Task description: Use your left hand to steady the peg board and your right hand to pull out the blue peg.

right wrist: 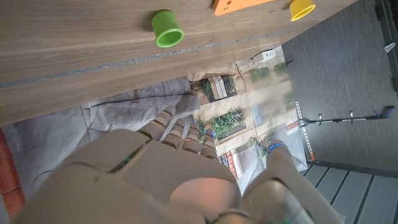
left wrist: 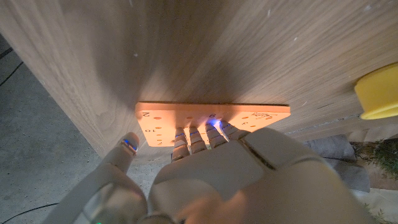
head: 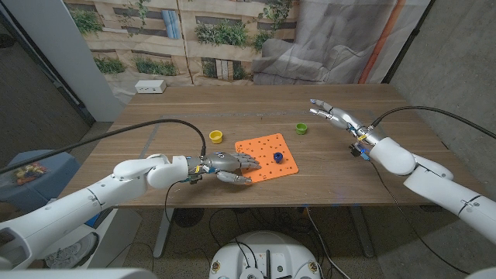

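An orange peg board (head: 266, 156) lies near the middle of the table, with a blue peg (head: 277, 157) standing in it toward its right side. My left hand (head: 227, 166) reaches in from the left; its fingertips (left wrist: 198, 134) lie on the board's (left wrist: 211, 115) left edge, thumb off the near edge. My right hand (head: 332, 114) hovers open over the table's right part, well away from the board, fingers stretched out. In the right wrist view that hand (right wrist: 180, 168) holds nothing, and the board's corner (right wrist: 239, 5) shows.
A yellow cup (head: 216, 136) (left wrist: 377, 91) (right wrist: 301, 9) stands left of the board's far edge. A green cup (head: 301, 128) (right wrist: 166, 28) stands right of it, near my right hand. A white box (head: 149, 87) lies at the far left corner.
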{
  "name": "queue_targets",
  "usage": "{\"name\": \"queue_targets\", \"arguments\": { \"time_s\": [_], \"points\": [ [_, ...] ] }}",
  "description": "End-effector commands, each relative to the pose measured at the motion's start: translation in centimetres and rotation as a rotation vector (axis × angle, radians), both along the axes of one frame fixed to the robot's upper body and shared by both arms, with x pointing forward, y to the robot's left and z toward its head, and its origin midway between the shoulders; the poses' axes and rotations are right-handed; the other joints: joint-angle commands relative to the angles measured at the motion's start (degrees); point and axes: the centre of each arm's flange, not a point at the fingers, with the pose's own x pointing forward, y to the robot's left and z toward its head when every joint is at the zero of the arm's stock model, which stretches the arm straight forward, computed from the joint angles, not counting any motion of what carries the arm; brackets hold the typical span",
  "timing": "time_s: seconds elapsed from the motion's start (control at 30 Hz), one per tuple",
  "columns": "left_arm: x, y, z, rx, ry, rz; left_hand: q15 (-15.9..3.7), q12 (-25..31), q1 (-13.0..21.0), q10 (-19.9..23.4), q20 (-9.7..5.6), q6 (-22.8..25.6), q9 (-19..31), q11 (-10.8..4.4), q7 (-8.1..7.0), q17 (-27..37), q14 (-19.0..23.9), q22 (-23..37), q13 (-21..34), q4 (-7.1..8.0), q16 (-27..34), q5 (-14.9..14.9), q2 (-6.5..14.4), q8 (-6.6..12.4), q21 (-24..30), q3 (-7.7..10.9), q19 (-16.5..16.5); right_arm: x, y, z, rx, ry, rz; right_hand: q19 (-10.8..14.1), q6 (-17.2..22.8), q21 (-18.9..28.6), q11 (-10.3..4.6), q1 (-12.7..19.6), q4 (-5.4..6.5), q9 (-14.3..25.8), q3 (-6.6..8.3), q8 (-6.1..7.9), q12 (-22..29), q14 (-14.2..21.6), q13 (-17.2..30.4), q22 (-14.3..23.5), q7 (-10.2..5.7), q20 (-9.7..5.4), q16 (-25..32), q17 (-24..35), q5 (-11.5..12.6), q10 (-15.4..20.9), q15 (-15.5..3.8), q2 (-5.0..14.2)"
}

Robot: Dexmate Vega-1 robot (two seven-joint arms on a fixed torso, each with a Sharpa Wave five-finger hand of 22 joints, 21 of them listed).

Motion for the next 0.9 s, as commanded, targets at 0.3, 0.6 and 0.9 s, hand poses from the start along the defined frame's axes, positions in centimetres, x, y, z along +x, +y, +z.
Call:
{"name": "queue_targets", "arguments": {
  "time_s": [0.3,0.6,0.9],
  "points": [
    [0.3,-0.1,0.3,0.005,0.001,0.004,-5.51,0.1,0.8,0.5,-10.03,0.5,0.2,-0.21,0.05,0.2,0.3,0.2,0.3,-0.22,0.4,0.1,4.4,0.20,0.2,0.43,0.2,-2.2,1.7,0.9,-0.331,-0.014,-0.033,0.8,-1.6,0.7,-0.93,1.1,-1.72,0.3,0.40,-0.19,0.0,-0.1,0.1,0.2,-1.75,2.15,0.1,-0.2,-0.2,-0.6,-0.68,-0.85],
    [0.4,-0.1,0.5,0.013,0.001,0.002,-5.54,0.0,0.9,0.5,-10.02,0.4,0.2,-0.14,0.08,0.2,0.3,0.2,0.3,-0.36,0.3,0.1,4.5,0.14,0.1,0.60,0.3,-3.1,2.2,2.1,-0.471,-0.003,-0.027,1.1,-2.7,0.8,0.17,3.6,-4.06,0.4,1.33,0.16,-0.3,-1.1,0.3,0.3,-1.71,2.64,-0.1,-0.5,-0.4,-2.5,1.60,-1.03],
    [0.5,-0.3,0.5,0.021,0.000,-0.002,-5.48,0.0,1.1,0.5,-10.01,0.4,0.2,-0.18,0.08,0.2,0.4,0.2,0.3,-0.55,0.3,0.1,4.7,0.11,0.1,0.79,0.3,-3.7,3.6,2.0,-0.624,0.024,-0.084,1.3,-3.7,0.7,0.88,6.8,-6.49,0.6,2.00,0.52,-0.5,-2.6,0.5,0.3,-3.33,4.00,-0.2,-0.6,-0.2,-5.2,3.71,-2.51]
  ]
}}
